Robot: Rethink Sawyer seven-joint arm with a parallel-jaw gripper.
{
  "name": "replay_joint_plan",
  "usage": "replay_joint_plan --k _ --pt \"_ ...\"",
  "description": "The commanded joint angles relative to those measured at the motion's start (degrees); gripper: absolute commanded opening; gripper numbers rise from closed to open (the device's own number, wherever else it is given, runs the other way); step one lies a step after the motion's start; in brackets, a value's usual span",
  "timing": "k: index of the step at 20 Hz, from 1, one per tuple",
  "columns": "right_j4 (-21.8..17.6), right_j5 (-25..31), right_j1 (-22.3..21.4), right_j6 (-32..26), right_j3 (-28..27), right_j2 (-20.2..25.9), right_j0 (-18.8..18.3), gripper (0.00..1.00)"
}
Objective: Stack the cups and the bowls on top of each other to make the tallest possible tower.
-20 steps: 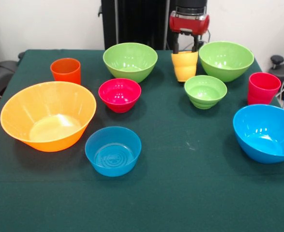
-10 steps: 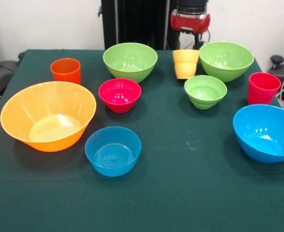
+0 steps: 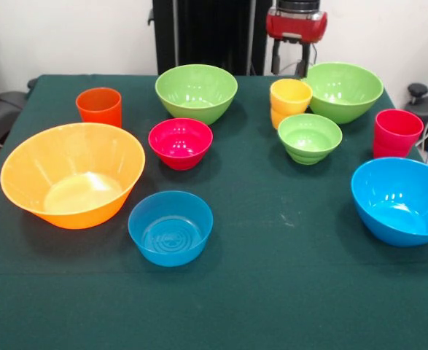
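Nearest you on the green table sits the small blue bowl, with the very wide orange bowl to its left and the big blue bowl far right. Farther back you'll find the small red bowl, the small green bowl and, at the right edge, the red cup. The orange cup stands far left. Behind those, two big green bowls flank the yellow cup, which stands upright, free, touching the small green bowl's rim. The gripper hangs above and just beyond that cup, clear of it, holding nothing; its fingers are spread wide.
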Motion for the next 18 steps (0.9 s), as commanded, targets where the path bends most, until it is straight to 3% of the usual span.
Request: replay_joint_plan --k 1,12,18 --pt "1.25 10.51 -1.47 3.39 -5.34 0.46 0.46 1.0" --pt "-0.19 10.21 -0.97 3.14 -7.55 -2.64 2.25 1.0" --pt "-3.79 6.16 0.88 4.36 -7.54 -0.46 -0.78 1.0"
